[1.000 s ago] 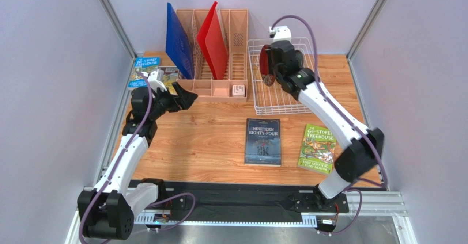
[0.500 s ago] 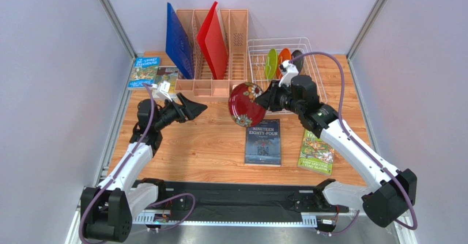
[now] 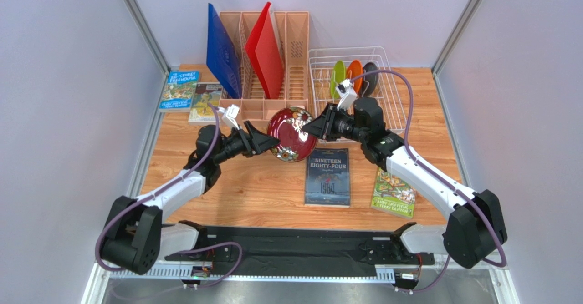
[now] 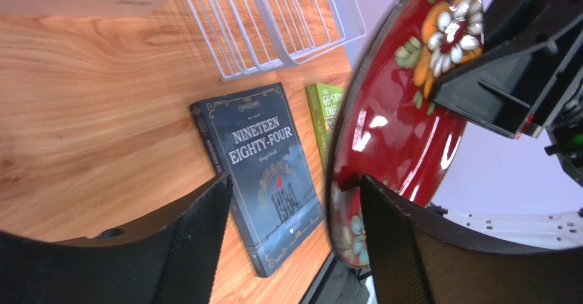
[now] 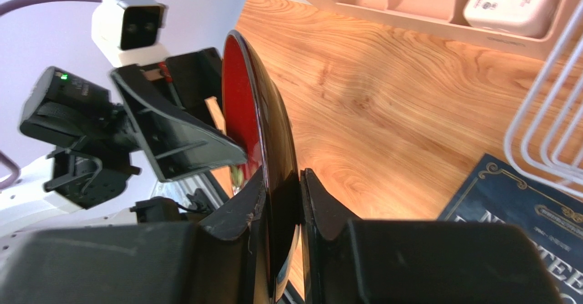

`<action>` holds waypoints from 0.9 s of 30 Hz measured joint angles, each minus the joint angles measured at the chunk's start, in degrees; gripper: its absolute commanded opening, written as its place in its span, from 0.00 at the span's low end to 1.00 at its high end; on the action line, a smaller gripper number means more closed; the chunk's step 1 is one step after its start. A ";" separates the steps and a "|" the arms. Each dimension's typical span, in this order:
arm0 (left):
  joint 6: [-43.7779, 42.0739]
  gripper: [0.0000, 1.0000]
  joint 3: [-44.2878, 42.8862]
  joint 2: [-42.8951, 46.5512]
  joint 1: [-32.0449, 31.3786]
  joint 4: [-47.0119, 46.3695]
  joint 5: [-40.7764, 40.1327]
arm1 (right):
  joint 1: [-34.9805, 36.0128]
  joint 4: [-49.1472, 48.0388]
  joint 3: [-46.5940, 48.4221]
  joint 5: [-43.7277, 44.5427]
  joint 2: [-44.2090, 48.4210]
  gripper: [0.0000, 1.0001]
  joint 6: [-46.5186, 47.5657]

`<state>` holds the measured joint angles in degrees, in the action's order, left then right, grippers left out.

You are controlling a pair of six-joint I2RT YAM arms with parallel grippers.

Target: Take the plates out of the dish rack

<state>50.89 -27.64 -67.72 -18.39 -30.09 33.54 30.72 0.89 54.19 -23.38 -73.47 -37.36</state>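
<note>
- Overhead, the dark red plate point(image 3: 291, 135) hangs between both arms, out of the dish rack point(image 3: 393, 113). Three plates point(image 3: 354, 74) stand inside: one out, three left.
- Left wrist: the left end effector point(image 4: 294, 181) is released, its jaws straddling the rim.
- Right wrist: the right end effector point(image 5: 284, 178) is clenched on the plate's edge.

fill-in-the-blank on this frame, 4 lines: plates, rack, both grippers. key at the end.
The right gripper is shut on the rim of the red plate, which is decorated with ____.
In the dish rack, the ____ plate stands between the green plate and the dark plate.
The left gripper is ____, its jaws on either side of the red plate's rim.
The dark book has a cover that reads Nineteen ____.
Missing words: flowers; orange; open; Eighty-Four.
</note>
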 measured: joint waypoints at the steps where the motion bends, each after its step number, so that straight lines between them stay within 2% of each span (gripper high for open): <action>1: 0.50 0.54 -0.28 -1.33 -0.74 -0.92 -0.09 | 0.00 -0.87 0.00 -0.31 -0.46 0.00 -0.33; 2: 1.31 0.48 -0.66 -2.54 -1.46 -2.19 -0.04 | -0.02 -1.38 -0.02 -0.26 -0.92 0.00 -0.42; 3: 1.84 0.30 -1.07 -3.61 -2.12 -3.89 -0.20 | -0.17 -1.90 -0.20 -0.39 -1.51 0.00 -0.79; 5: 3.04 0.14 -1.68 -5.33 -3.06 -7.19 -0.57 | -0.42 -3.21 -0.81 -0.72 -2.43 0.00 -1.70; 6: 3.96 0.00 -1.73 -5.86 -3.21 -8.35 -0.72 | -0.63 -3.61 -1.07 -0.63 -2.64 0.00 -1.95; 12: 8.41 0.00 -1.88 -7.52 -2.49 -14.25 0.17 | -2.58 -7.82 -1.66 -1.73 -3.80 0.00 -3.39; 13: 8.55 0.00 -1.88 -7.52 -2.47 -14.49 0.04 | -2.64 -8.26 -1.66 -1.77 -3.89 0.05 -3.39; 14: 8.61 0.00 -1.88 -7.52 -2.47 -14.69 -0.20 | -2.67 -8.59 -1.66 -1.77 -4.02 0.23 -3.41; 16: 8.55 0.00 -1.86 -7.34 -2.47 -14.38 -0.66 | -2.69 -8.72 -1.66 -1.75 -4.15 0.37 -3.39; 17: 8.11 0.00 -1.75 -6.82 -2.60 -13.70 -1.20 | -2.69 -8.55 -1.66 -1.70 -4.24 0.55 -3.50; 20: 4.04 0.00 -1.25 -3.26 -3.80 -8.13 -5.29 | -2.36 -7.08 -1.64 -2.08 -4.46 0.72 -4.09; 27: -3.23 0.00 2.45 10.54 -3.63 9.49 -17.57 | -4.11 -3.32 -0.90 -2.08 -4.31 0.74 -2.71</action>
<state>47.66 -25.19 -57.19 -22.02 -20.60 15.97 26.61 -2.44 53.30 -25.45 -77.78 -40.07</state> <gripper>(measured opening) 0.031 0.734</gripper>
